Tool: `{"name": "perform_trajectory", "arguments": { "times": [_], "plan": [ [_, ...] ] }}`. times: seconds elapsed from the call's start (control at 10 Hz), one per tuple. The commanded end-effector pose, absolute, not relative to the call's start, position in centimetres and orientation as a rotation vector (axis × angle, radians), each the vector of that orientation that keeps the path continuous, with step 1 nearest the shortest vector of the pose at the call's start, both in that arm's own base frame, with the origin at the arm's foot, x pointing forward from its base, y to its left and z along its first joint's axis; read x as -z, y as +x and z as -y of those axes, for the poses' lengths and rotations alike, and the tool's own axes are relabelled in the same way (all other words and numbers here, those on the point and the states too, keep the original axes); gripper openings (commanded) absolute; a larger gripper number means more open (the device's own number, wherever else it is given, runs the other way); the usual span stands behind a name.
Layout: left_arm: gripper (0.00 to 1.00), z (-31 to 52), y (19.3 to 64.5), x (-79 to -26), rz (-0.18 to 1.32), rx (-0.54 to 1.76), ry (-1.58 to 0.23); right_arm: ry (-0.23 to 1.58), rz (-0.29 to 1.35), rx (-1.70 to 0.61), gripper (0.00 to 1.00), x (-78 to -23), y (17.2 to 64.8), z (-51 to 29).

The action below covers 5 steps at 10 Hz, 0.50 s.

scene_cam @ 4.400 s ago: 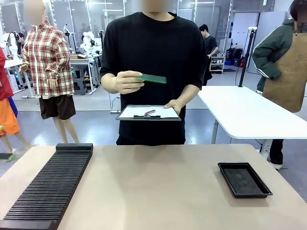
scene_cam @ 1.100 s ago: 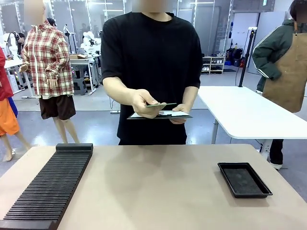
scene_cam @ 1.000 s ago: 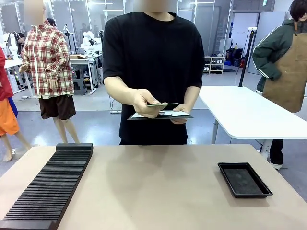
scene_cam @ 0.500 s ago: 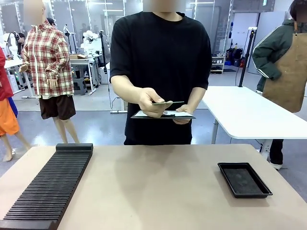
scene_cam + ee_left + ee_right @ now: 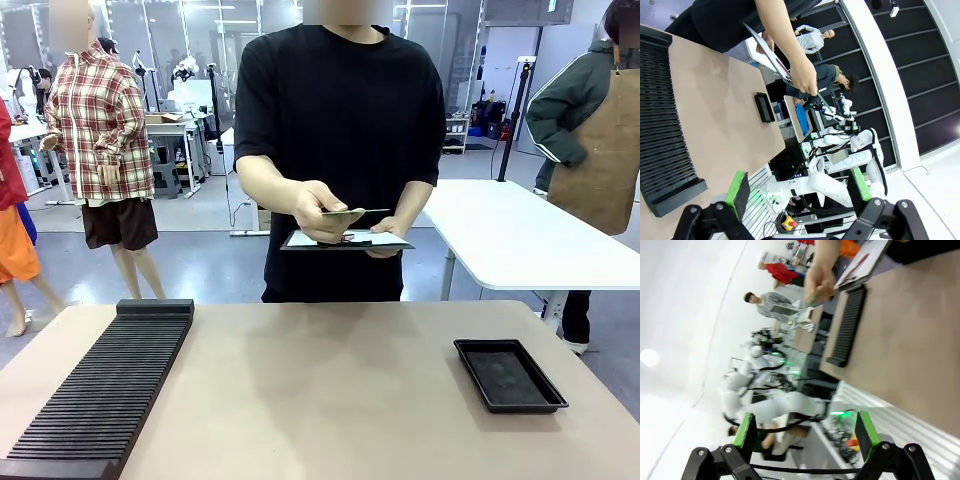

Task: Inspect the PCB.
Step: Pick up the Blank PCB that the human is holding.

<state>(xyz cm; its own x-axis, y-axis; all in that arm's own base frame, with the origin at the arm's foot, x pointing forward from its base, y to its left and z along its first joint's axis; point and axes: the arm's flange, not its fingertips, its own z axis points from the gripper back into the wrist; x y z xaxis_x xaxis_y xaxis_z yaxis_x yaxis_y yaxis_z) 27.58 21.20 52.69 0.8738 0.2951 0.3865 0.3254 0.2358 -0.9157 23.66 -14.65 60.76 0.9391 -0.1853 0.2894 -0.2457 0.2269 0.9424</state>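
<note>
The PCB (image 5: 368,211) lies flat in the person's right hand (image 5: 325,212), nearly edge-on to me. It is beyond the far edge of the table (image 5: 330,400) and above it, just over the clipboard (image 5: 350,240) in the person's left hand (image 5: 388,228). My left tool (image 5: 799,189) and right tool (image 5: 805,431) both have their jaws apart, empty, raised off the table. To inspect well I'd want the board's face tilted toward a camera — edge-on tells me little. If it's handed over, I'd grip the rim. I can read no print on board or clipboard paper.
</note>
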Motion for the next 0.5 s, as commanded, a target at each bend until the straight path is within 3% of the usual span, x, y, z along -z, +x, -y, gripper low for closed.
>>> {"name": "perform_trajectory", "arguments": {
  "times": [0.0, 0.4],
  "plan": [
    [1.00, -21.0, 27.4, -52.8, 0.553, 0.035, -1.354, 1.390, 0.228, 0.096, 1.00, -65.3, 25.8, 13.1],
    [1.00, -21.0, 27.4, -52.8, 0.553, 0.035, -1.354, 1.355, 0.131, 0.263, 1.00, -67.7, 29.6, 9.0]
  ]
}}
